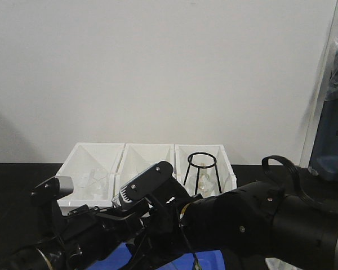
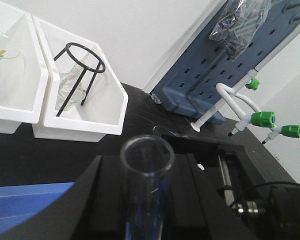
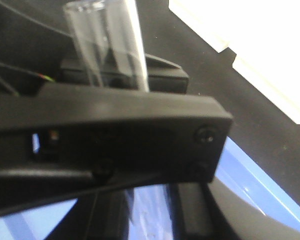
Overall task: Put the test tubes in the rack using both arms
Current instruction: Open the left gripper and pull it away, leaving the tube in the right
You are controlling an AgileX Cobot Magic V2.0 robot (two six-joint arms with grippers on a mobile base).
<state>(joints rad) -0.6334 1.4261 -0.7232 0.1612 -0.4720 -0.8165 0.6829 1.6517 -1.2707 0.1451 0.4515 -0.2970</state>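
Observation:
In the left wrist view, my left gripper [image 2: 147,167] is shut on a clear test tube [image 2: 146,200]. The tube's open rim points up at the camera, between the two black fingers. In the right wrist view the same tube [image 3: 107,45] sticks up above the left gripper's black body, which crosses the frame. Below it, my right gripper [image 3: 152,210] has its fingers close together around a pale glassy strip, so it appears shut on the tube's lower part. Both arms [image 1: 214,225] meet low in the front view, above the blue tray [image 1: 158,260]. The rack is out of view.
Three white bins [image 1: 96,169] stand along the back wall. The right one holds a black wire tripod [image 1: 201,167] and glassware [image 2: 70,87]. A blue pegboard [image 2: 215,75] with green-tipped taps [image 2: 262,118] stands at the right. The tabletop is black.

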